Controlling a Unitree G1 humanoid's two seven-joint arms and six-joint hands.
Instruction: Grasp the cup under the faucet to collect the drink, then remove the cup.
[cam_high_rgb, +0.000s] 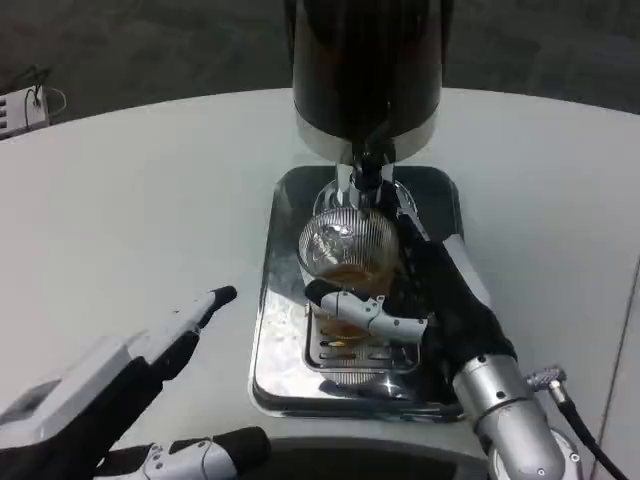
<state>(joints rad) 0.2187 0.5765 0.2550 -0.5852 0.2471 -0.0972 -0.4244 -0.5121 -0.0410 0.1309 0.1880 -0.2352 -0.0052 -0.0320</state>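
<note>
**benchbot_fan:** So where's the cup at right now?

**g1_tinkerer:** The clear ribbed glass cup (347, 245) sits right under the silver faucet (364, 178) of the big black cylindrical drink dispenser (366, 70), over the slotted drip grate (350, 350) of the shiny chrome rectangular tray (275, 330). There's amber drink (352, 278) in the bottom of it, and it stands upright.

**benchbot_fan:** And the arms? Who's doing what?

**g1_tinkerer:** The right robot hand (425, 300) is open round the cup from the right side. The silver forearm (510, 410) comes up from the lower right corner, the dark back of the hand lies against the cup's right wall, and a white-and-black finger (365, 310) curls across the front of the glass, low down. So it's round the cup but not gripping it yet, from what I can see.

**benchbot_fan:** Left one?

**g1_tinkerer:** The left robot hand (165, 345) is down at the lower left, over the white round worktop (130, 210), well apart from the tray. Fingers are apart with nothing in them: one points up and right toward the tray with its black tip out, another lies along the bottom edge of the picture. Its palm faces roughly inward.

**benchbot_fan:** Anything else lying about?

**g1_tinkerer:** A small white box with a cable (22, 108) at the far left edge of the worktop, too blurry to tell what it is.
</note>
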